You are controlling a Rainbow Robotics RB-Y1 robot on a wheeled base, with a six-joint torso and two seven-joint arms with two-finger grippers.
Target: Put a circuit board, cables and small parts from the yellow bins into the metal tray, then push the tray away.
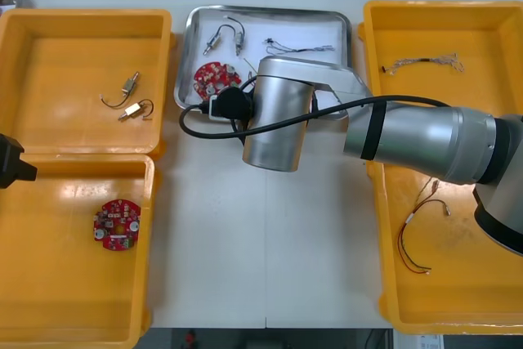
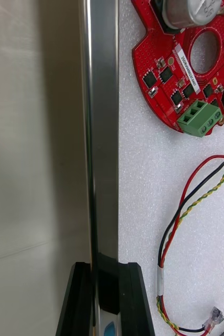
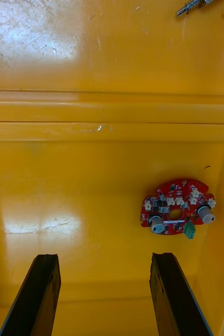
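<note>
The metal tray [image 1: 270, 12], white inside, stands at the table's far middle. It holds a round red circuit board [image 1: 216, 78], small metal parts [image 1: 225, 37] and a thin cable [image 1: 296, 45]. My right arm [image 1: 278, 116] reaches across to the tray's near edge and hides its own gripper. In the right wrist view, my right gripper [image 2: 105, 265] is shut on the tray's rim [image 2: 98, 131], with the circuit board [image 2: 185, 68] and a red, black and yellow cable [image 2: 195, 210] just inside the rim. My left gripper [image 3: 105, 257] hangs open above the near-left bin, short of a second circuit board [image 3: 177, 207].
The far-left yellow bin [image 1: 82, 15] holds small metal parts [image 1: 131, 97]. In the near-left bin [image 1: 73, 161] lies a circuit board [image 1: 116, 224]. The far-right bin [image 1: 441, 6] holds a twisted cable [image 1: 425, 61], and the near-right bin [image 1: 386, 284] a red and black cable [image 1: 415, 239].
</note>
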